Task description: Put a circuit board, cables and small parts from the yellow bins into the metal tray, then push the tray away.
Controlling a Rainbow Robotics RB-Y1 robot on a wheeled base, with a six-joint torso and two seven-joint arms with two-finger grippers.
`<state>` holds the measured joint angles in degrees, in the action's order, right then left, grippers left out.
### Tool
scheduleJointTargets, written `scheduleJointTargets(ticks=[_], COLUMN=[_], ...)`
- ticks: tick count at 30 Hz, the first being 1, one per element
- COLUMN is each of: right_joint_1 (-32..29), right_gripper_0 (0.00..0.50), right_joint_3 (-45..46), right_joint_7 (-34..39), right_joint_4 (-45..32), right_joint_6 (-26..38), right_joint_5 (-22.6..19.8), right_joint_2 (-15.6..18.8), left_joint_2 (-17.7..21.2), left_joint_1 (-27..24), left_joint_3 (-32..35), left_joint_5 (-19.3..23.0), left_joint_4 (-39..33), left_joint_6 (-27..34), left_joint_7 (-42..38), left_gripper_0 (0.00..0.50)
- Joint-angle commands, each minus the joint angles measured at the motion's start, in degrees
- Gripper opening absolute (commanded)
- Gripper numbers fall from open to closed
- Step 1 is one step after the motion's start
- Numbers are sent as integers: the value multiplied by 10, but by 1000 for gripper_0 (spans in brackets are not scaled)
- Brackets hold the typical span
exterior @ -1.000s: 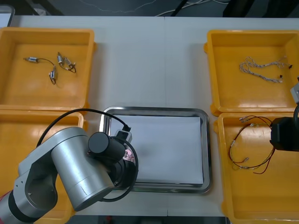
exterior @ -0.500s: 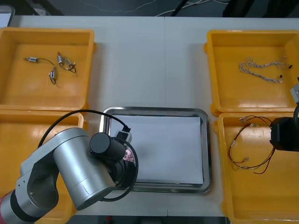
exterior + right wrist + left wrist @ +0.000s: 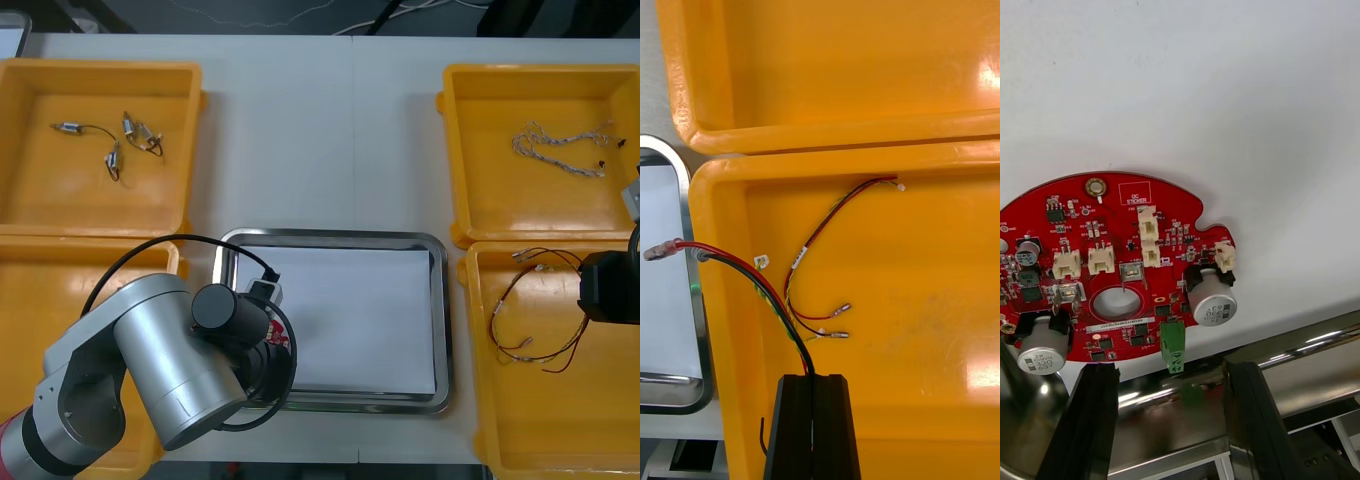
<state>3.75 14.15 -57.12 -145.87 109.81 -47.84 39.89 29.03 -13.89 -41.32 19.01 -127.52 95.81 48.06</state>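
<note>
- Red and round, the circuit board [image 3: 1112, 262] lies flat on the white inside of the metal tray [image 3: 440, 330], at its near left corner, close to the shiny rim.
- On the board's face you can see cream connectors, two silver cans, a green block at the near edge, a hole near the middle and a notch cut into the outline.
- Your left hand [image 3: 1171, 367] hangs right over that corner. Its black fingers [image 3: 1094, 420] stand spread wide apart and clamp nothing. The board's near edge lies just past their tips.
- Your left arm covers much of the near left yellow bin [image 3: 30, 270].
- Your right hand [image 3: 811, 379] is over the near right yellow bin [image 3: 470, 400], fingers pressed together on the red and yellow cable [image 3: 800, 259], whose strands come out from between the tips.
- One red-sleeved end of that cable shows across the bin's wall, in front of the tray's rim. The rest curves over the bin's floor, though you cannot tell how many separate cables there are.
- Farther off, the far right yellow bin [image 3: 455, 150] holds the twisted blue and white cable [image 3: 560, 150].
- Across the light tabletop [image 3: 320, 130], the far left yellow bin [image 3: 190, 130] holds the small metal parts [image 3: 115, 145], with thin dark leads.
</note>
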Motion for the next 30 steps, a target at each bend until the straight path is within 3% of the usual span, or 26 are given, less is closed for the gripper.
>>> scheduleJointTargets(ticks=[1,5,18,30], right_joint_1=[-7,-7,-7,6], right_gripper_0=[0,0,0,0], right_joint_3=[-7,-7,-7,-40], right_joint_7=[20,20,20,15], right_joint_4=[-15,-15,-15,-6], right_joint_6=[2,2,2,2], right_joint_5=[1,1,1,-1], right_joint_2=[20,20,20,17], left_joint_2=[-13,-16,-16,18], left_joint_1=[-16,-17,-42,-55], left_joint_3=[-6,16,132,257], left_joint_5=[-3,7,112,197], left_joint_4=[-11,-26,-97,-111], left_joint_6=[-6,10,111,119], left_joint_7=[-68,-65,-71,-68], left_gripper_0=[460,473,496,500])
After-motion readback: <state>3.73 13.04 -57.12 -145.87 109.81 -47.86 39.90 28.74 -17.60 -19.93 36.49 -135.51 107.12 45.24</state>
